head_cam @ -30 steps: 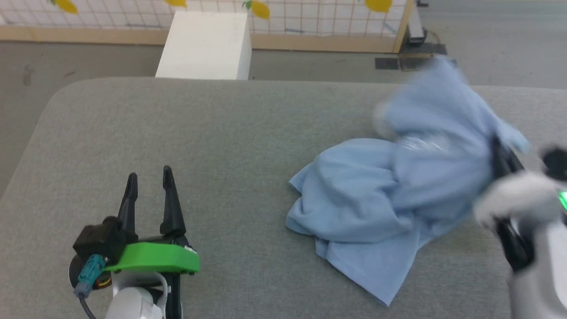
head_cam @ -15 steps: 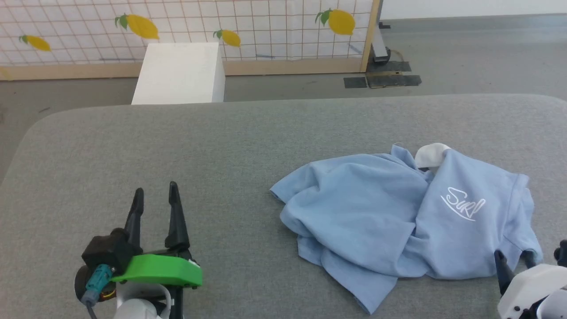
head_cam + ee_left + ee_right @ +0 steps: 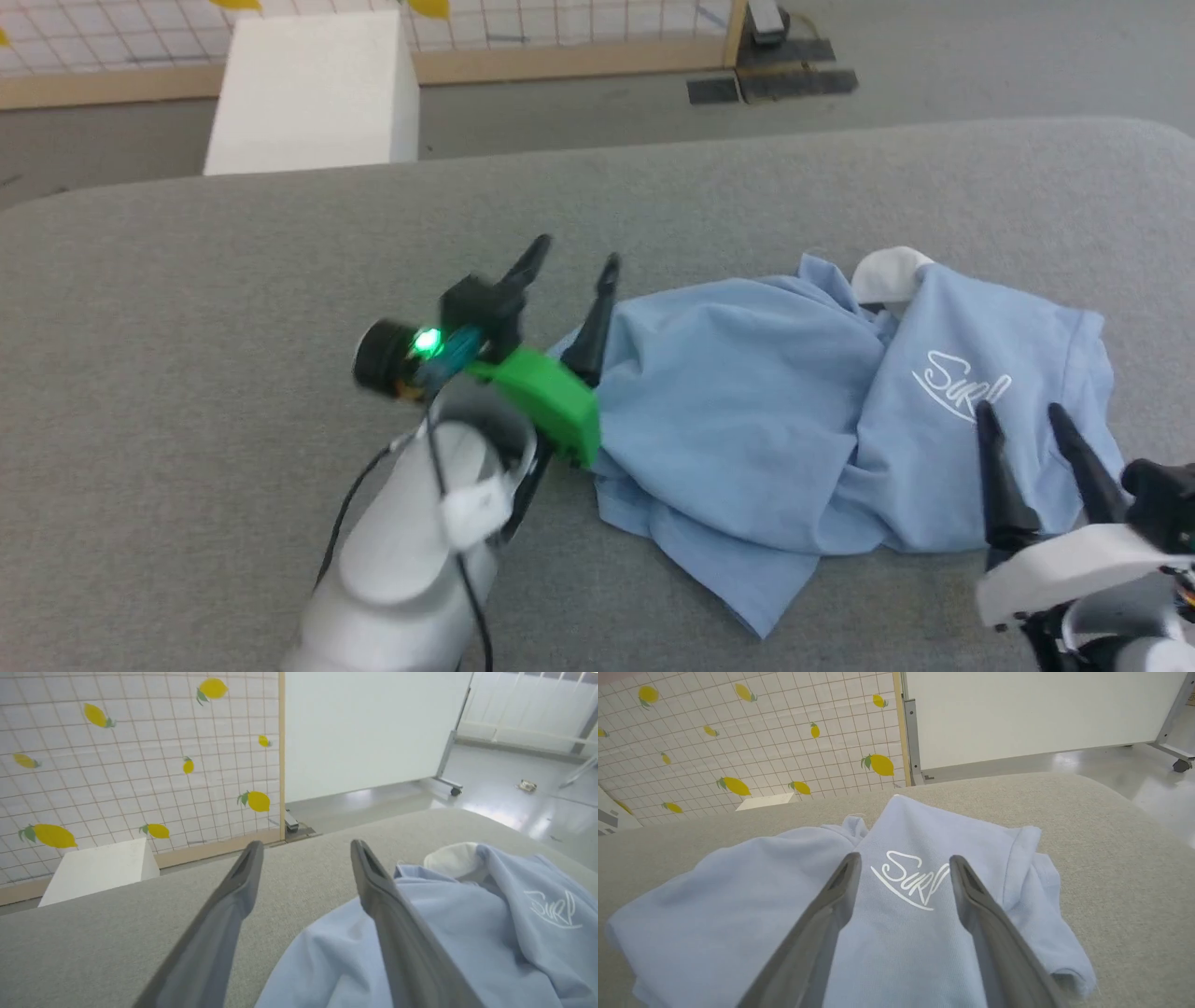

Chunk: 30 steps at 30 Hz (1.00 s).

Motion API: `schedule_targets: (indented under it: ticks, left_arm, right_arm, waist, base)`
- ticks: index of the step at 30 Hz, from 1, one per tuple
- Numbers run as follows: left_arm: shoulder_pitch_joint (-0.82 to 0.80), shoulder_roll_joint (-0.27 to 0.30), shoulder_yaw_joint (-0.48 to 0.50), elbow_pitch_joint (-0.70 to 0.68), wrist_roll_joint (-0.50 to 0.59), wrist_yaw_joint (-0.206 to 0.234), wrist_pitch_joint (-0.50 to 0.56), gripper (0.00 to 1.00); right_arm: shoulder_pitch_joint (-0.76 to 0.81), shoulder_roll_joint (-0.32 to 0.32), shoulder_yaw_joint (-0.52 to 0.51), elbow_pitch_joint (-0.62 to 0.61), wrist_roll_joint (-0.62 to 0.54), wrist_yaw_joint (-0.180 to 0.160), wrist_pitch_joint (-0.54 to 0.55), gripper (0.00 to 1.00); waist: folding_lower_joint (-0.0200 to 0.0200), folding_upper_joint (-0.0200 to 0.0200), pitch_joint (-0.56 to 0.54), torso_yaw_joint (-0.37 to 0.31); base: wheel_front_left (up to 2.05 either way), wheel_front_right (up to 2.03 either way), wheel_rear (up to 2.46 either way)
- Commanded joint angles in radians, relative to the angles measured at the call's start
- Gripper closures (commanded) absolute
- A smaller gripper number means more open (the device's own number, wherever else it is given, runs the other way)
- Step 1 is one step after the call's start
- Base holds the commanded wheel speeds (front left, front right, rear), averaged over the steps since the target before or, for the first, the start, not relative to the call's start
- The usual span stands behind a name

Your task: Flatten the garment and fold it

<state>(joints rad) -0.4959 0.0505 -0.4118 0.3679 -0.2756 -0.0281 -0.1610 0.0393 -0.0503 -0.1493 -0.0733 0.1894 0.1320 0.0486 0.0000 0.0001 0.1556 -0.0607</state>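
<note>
The garment (image 3: 794, 420), a light-blue knit shirt with a white script logo and a white lining patch at its far edge, lies crumpled on the right half of the grey table (image 3: 233, 280). My left gripper (image 3: 574, 257) is open at the garment's left edge, one finger over the cloth, nothing between the fingers. In the left wrist view the left gripper (image 3: 306, 849) points past the garment (image 3: 467, 933). My right gripper (image 3: 1018, 415) is open above the garment's near right part, just below the logo. From the right wrist, the open right gripper (image 3: 903, 861) frames the logo on the garment (image 3: 738, 896).
A white box (image 3: 313, 93) stands on the floor beyond the table's far edge. Behind it runs a tiled partition with lemon prints (image 3: 117, 765). A wheeled white panel (image 3: 1041, 714) stands on the floor to the right. Bare grey table lies left of the garment.
The right gripper has let go of the garment, which dropped from being lifted into a heap. The left gripper moved forward and right to the garment's left edge. The head camera shifted.
</note>
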Motion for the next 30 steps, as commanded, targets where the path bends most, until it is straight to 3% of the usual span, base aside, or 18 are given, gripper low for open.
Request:
schedule_targets:
  ticks: [1,9,14,15,16,17,19,22,26,30]
  left_arm:
    - [-0.071,0.000,-0.032,0.064,-0.011,0.001,0.050,0.00]
    - [-0.314,0.000,-0.116,0.411,-0.034,0.039,0.441,0.00]
    - [-0.348,0.000,-0.132,0.536,-0.066,0.004,0.659,0.00]
    - [-0.343,0.000,-0.136,0.551,-0.077,-0.011,0.700,0.06]
    - [-0.336,0.000,-0.140,0.561,-0.090,-0.026,0.741,0.58]
    - [-0.329,0.000,-0.142,0.559,-0.101,-0.036,0.758,1.00]
    - [-0.309,0.000,-0.130,0.521,-0.125,-0.043,0.721,1.00]
    - [-0.251,0.009,-0.102,0.443,-0.140,-0.021,0.590,1.00]
    - [-0.119,0.043,-0.044,0.314,-0.173,0.029,0.456,1.00]
    - [0.073,0.109,0.013,0.150,-0.208,0.096,0.423,1.00]
  right_arm:
    - [-0.025,0.000,0.028,0.017,0.008,-0.001,-0.023,0.00]
    - [-0.098,0.000,0.137,0.079,0.044,-0.001,-0.079,0.00]
    - [-0.110,0.000,0.155,0.110,0.058,-0.001,-0.095,0.00]
    - [-0.110,0.000,0.154,0.113,0.057,-0.001,-0.097,0.00]
    - [-0.110,0.000,0.152,0.117,0.057,-0.001,-0.097,0.00]
    - [-0.111,0.000,0.152,0.119,0.056,-0.001,-0.096,0.00]
    - [-0.113,0.000,0.151,0.118,0.051,-0.001,-0.096,0.00]
    - [-0.111,0.000,0.136,0.113,0.040,-0.001,-0.091,0.00]
    - [-0.098,0.000,0.120,0.103,0.019,-0.001,-0.073,0.00]
    - [-0.078,0.000,0.103,0.088,0.009,-0.001,-0.051,0.00]
  waist:
    - [0.0000,-0.0001,0.078,-0.074]
    - [0.0000,-0.0001,0.157,-0.171]
    - [0.0000,-0.0001,0.165,-0.181]
    - [0.0000,-0.0001,0.162,-0.178]
    - [0.0000,-0.0001,0.157,-0.171]
    - [0.0000,-0.0001,0.153,-0.166]
    - [0.0000,-0.0001,0.138,-0.149]
    - [0.0000,-0.0001,0.104,-0.107]
    - [0.0000,-0.0001,0.048,-0.044]
    - [0.0000,-0.0001,-0.001,0.021]
  base:
    - [0.00,0.00,0.00]
    - [0.00,0.00,0.00]
    - [0.00,0.00,0.00]
    - [0.00,0.00,0.00]
    - [0.00,0.00,0.00]
    - [0.00,0.00,0.00]
    - [0.00,0.00,0.00]
    - [0.00,0.00,0.00]
    - [0.00,0.00,0.00]
    - [0.00,0.00,0.00]
